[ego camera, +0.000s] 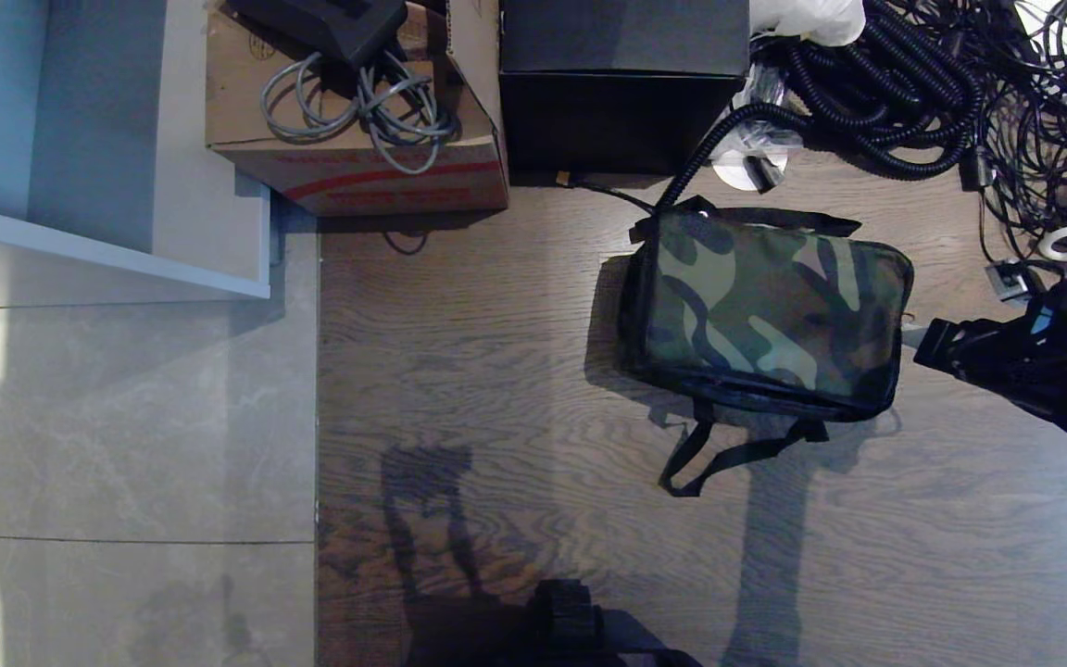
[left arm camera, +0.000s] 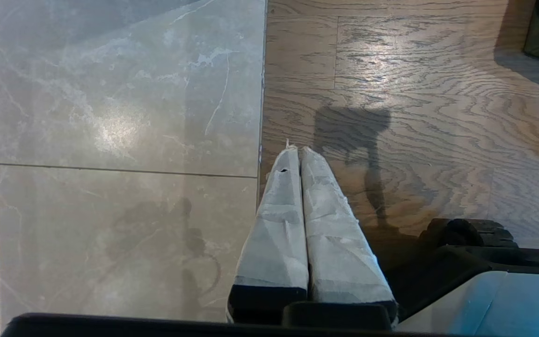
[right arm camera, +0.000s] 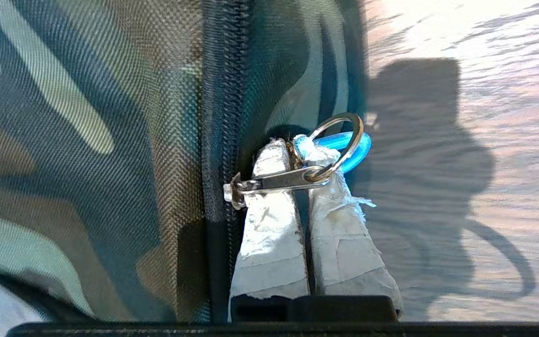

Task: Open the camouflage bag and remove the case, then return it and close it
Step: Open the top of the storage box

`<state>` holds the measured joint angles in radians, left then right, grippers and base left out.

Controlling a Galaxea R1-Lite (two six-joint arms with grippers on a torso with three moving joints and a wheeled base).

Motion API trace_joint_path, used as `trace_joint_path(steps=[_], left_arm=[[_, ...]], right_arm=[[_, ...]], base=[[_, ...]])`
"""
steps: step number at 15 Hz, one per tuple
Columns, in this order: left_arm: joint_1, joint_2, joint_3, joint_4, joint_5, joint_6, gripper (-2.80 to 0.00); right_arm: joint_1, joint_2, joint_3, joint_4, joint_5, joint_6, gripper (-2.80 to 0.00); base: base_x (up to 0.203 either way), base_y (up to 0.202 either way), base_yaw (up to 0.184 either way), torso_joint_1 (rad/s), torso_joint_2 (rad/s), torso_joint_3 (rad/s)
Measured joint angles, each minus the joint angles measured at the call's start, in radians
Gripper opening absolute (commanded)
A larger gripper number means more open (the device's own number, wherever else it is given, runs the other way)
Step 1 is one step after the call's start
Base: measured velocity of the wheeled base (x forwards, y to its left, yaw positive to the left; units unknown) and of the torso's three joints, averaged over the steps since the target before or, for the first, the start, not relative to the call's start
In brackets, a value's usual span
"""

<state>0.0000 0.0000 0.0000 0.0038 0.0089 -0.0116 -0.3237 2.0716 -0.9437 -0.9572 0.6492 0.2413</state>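
The camouflage bag [ego camera: 765, 315] lies closed on the wooden floor, with its black strap [ego camera: 728, 456] trailing toward me. My right gripper [ego camera: 924, 341] is at the bag's right end. In the right wrist view this gripper [right arm camera: 295, 145] is shut, pinching the blue ring [right arm camera: 362, 150] and the metal key ring [right arm camera: 357, 135] that hang on the silver zipper pull [right arm camera: 279, 181]. The pull lies across its taped fingers, beside the black zipper [right arm camera: 215, 140]. The case is in plain view. My left gripper [left arm camera: 299, 150] is shut and empty, parked low over the seam between tile and wood.
A black cube box [ego camera: 621, 83] and a cardboard box [ego camera: 357, 157] with grey cables stand behind the bag. Coiled black cables [ego camera: 885, 93] pile up at the back right. A white cabinet [ego camera: 126, 139] and grey tiles [ego camera: 126, 417] lie to the left.
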Motion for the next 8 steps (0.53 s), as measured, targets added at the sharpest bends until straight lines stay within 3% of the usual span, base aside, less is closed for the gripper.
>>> trace_joint_path(steps=[6,8], left_arm=[[0.000,0.000,0.000,0.001,0.000,0.000,-2.80],[0.000,0.000,0.000,0.001,0.000,0.000,-2.80]], right_arm=[[0.069,-0.008,0.152,-0.049,-0.006,0.012,-2.80],[0.114,-0.029,0.226,-0.042,0.001,0.051,-2.80]], base=[[0.000,0.000,0.000,0.000,0.00,0.000],[0.000,0.000,0.000,0.000,0.00,0.000]])
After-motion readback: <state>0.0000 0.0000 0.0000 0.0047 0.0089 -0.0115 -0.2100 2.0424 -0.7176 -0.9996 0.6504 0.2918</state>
